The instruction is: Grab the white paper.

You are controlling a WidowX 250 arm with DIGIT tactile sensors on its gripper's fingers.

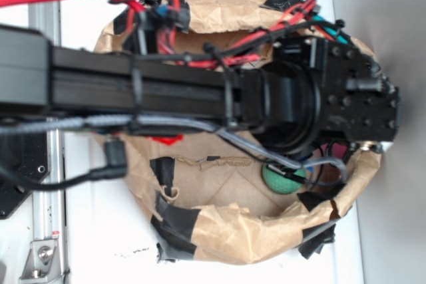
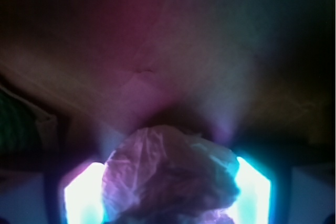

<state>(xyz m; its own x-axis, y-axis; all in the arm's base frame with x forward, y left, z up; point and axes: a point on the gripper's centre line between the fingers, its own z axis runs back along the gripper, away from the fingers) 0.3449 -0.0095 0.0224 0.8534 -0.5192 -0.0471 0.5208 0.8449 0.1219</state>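
White table (image 1: 86, 231) under a taped brown paper nest (image 1: 226, 231).

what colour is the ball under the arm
Green; the ball shows best in the exterior view, partly hidden by cables.

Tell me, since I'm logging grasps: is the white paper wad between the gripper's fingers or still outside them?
Between them. In the wrist view the white paper wad fills the gap, with a glowing finger at each side.

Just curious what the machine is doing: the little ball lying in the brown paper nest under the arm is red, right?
Not quite. The ball in the brown paper nest under the arm is green, not red; the exterior view shows it. The wrist view shows a crumpled white paper between the jaws.
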